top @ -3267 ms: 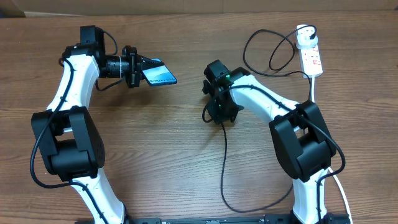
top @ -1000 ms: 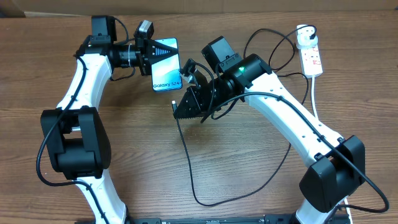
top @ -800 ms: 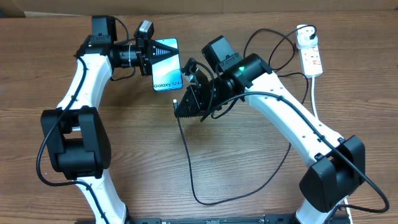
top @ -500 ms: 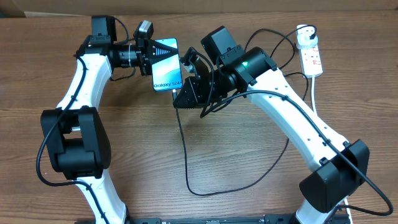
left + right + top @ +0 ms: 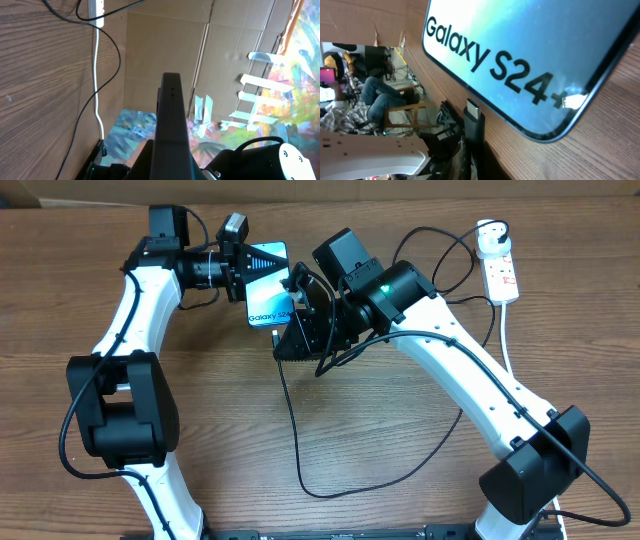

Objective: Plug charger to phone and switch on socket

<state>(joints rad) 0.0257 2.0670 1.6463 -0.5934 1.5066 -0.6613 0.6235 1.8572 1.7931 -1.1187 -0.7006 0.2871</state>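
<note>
Black and small, the charger tip (image 5: 474, 116) stands pinched in the right gripper (image 5: 290, 340), just beside the lower edge of the phone (image 5: 535, 60) and not yet in a port, which I cannot make out. The left gripper (image 5: 232, 268) clamps the phone above the table (image 5: 220, 430); if the tip arrives off-line it may skid along the edge or twist the phone in that grip. Farther off, the socket (image 5: 498, 268) lies well apart, not yet switched on by my judgement.
</note>
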